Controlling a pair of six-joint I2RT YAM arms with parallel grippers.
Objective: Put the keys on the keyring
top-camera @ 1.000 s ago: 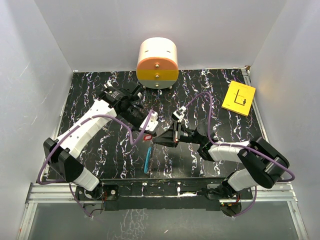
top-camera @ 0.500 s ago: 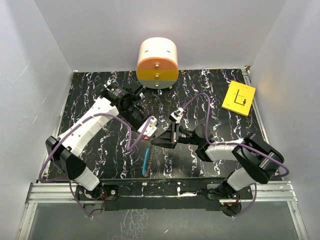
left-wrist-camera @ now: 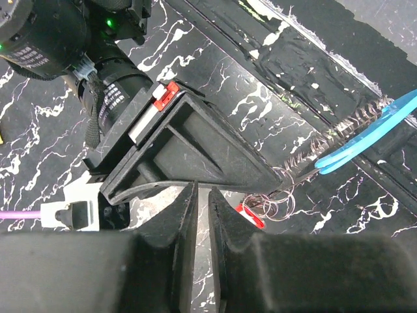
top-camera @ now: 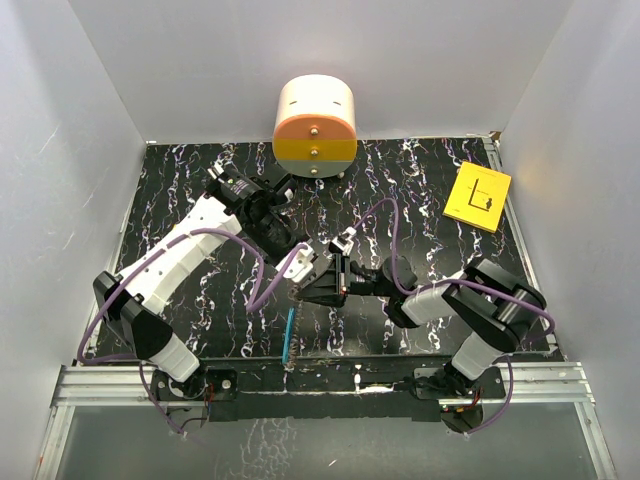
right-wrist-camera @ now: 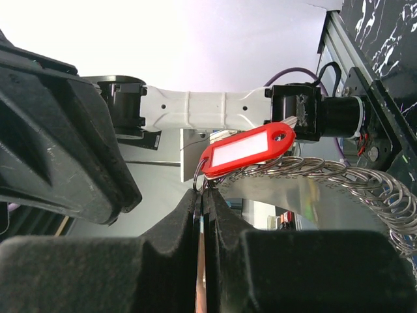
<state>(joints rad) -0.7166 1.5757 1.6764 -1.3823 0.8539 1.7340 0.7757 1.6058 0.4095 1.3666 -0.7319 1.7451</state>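
Observation:
The keyring hangs from my right gripper, its blue band dangling toward the table's near edge. In the right wrist view the right gripper is shut on the keyring's thin metal end. A red key with a white label sits on the ribbed coil just past the jaw tips. My left gripper is close beside the right one. In the left wrist view the left gripper has its jaws slightly apart and holds nothing. It is just short of the red key, the wire rings and the blue band.
An orange and white drum-shaped box stands at the back centre. A yellow card lies at the back right. A metal rail runs along the near edge by the arm bases.
The right gripper has shifted slightly left and toward the near edge, staying tip to tip with the left one. The blue band has swung lower. The left jaws have parted a little.

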